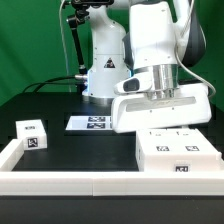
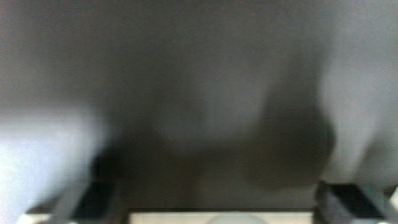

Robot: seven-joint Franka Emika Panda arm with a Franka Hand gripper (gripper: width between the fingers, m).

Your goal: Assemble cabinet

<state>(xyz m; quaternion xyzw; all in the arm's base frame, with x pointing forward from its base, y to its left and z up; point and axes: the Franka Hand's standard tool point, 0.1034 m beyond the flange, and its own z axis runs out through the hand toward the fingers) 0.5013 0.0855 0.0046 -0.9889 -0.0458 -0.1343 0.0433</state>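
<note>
Railing [image 1: 70, 180] of white material edges the bench [image 1: 60, 105] closest to you, starting at the cabinet's near corner and running toward the exterior view's left.

Just behind it stands the cabinet [image 1: 176, 156], low at the exterior view's right, on the black bench top. You see it as a broad white box. Its upper face is one plain surface, and small black-and-white tags sit on it.

Well to the exterior view's left of the cabinet, a small white cube [image 1: 33, 135] rests on the bench with a tag on each face turned toward you. It is clear of the cabinet.

Directly above the cabinet's far edge hangs the arm's bulky white wrist housing [image 1: 160, 100], very close to the top. You cannot tell from this angle whether it touches.

The fingers [image 2: 363, 200] are hidden behind that housing in the exterior view. The wrist view is badly blurred: you get only dark shapes at two corners and a pale strip between them. The fingers are spread, but you cannot tell whether they are holding anything.

Behind the cabinet, toward the exterior view's left, the marker board [image 1: 92, 122] lies flat. Farther back stands the arm's white base [image 1: 103, 75], before a green curtain [image 1: 30, 40].
</note>
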